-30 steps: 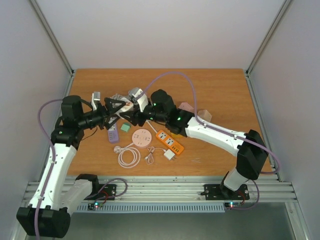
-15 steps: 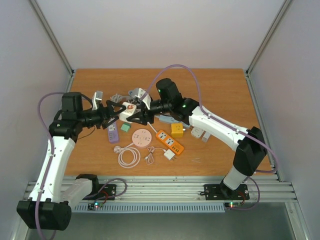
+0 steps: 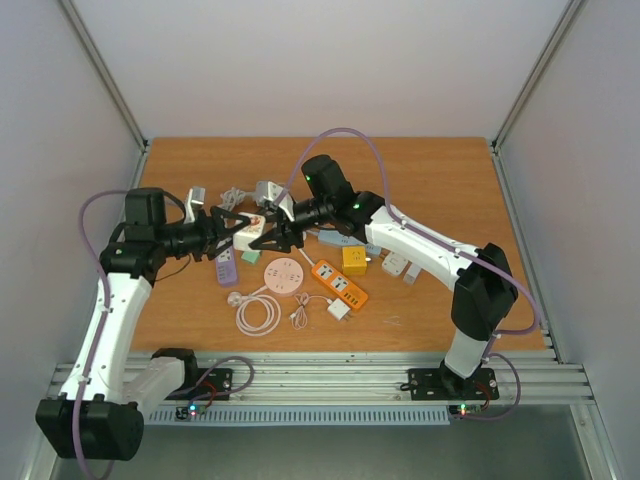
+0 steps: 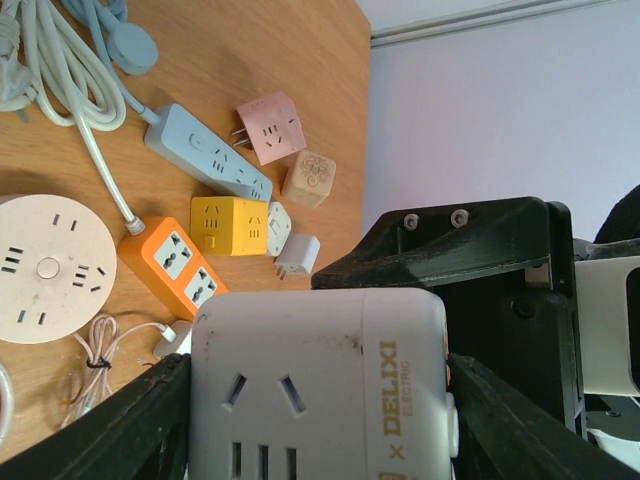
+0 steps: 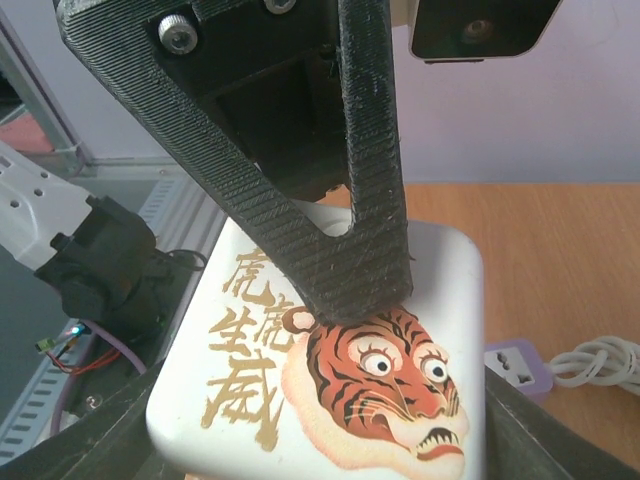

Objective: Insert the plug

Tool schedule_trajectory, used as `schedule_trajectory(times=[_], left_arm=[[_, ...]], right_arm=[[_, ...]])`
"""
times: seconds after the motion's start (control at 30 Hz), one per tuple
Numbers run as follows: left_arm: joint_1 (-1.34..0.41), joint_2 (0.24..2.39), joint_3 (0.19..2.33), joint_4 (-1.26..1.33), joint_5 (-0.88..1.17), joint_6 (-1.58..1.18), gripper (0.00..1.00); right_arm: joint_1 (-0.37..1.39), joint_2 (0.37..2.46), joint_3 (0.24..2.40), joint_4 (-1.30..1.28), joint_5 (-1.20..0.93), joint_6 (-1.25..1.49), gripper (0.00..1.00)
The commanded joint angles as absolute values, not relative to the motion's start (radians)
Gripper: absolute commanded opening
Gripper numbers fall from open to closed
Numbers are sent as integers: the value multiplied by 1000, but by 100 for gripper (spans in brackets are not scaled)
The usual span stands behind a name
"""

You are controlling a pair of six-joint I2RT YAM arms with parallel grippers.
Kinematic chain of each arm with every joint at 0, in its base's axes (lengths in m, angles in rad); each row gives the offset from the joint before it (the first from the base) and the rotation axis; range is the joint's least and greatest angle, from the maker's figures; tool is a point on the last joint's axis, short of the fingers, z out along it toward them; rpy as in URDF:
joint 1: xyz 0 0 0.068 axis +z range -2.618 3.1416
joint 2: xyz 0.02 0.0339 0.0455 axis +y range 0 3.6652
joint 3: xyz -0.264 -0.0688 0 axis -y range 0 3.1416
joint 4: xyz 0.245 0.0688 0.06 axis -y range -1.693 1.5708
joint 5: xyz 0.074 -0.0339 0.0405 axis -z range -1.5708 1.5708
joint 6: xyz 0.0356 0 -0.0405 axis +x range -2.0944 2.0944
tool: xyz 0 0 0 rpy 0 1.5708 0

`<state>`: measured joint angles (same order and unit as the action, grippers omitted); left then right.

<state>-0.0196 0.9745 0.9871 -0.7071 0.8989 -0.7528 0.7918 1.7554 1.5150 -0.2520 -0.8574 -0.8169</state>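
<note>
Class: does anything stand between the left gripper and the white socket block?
Nothing visible does. The white socket block sits directly between the left gripper's fingers, while the right gripper grips the sides next to its tiger-printed one.

Round socket: on tabletop.
Orange strip: 3 o'clock of it.
Yellow cube: 1 o'clock of orange strip.
Purple strip: 9 o'clock of round socket.

The wooden table carries a scatter around a round socket — an orange power strip at three o'clock, a yellow cube socket at two, a coiled white cable at seven, a purple strip at ten.
</note>
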Motion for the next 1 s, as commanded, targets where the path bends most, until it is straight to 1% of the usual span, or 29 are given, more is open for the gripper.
schedule_trajectory(times=[0.0, 0.07, 0.13, 0.2, 0.27, 0.37, 0.43, 0.67, 0.73, 0.8, 0.83, 0.87, 0.93, 0.97], left_arm=[[-23, 960, 957, -642, 942, -780, 53], [-23, 959, 950, -631, 937, -790, 52], [-21, 958, 951, -630, 917, -790, 50], [-21, 952, 954, -628, 885, -782, 50], [-20, 943, 953, -608, 849, -778, 50], [-20, 937, 953, -592, 801, -770, 49], [-20, 932, 951, -582, 778, -764, 49], [-19, 925, 933, -556, 775, -769, 50], [-18, 924, 930, -559, 774, -770, 50], [-18, 925, 930, -570, 769, -768, 52], [-18, 925, 932, -579, 758, -765, 56], [-17, 924, 937, -602, 737, -761, 64], [-13, 918, 960, -690, 655, -736, 79], [-12, 912, 975, -745, 589, -716, 84]], right_arm=[[798, 1769, 1559, -218, -867, -833, 46], [798, 1776, 1571, -238, -850, -825, 54], [798, 1787, 1589, -266, -831, -813, 68], [798, 1801, 1613, -305, -821, -806, 78], [798, 1814, 1636, -339, -813, -800, 81], [800, 1830, 1657, -377, -803, -797, 83], [804, 1840, 1671, -406, -791, -799, 81], [818, 1893, 1741, -498, -756, -830, 67], [820, 1911, 1761, -509, -754, -838, 59], [821, 1924, 1775, -505, -746, -846, 45], [821, 1931, 1779, -502, -745, -856, 37], [821, 1936, 1781, -497, -745, -866, 34], [821, 1950, 1779, -483, -747, -888, 31], [821, 1962, 1781, -478, -750, -898, 30]])
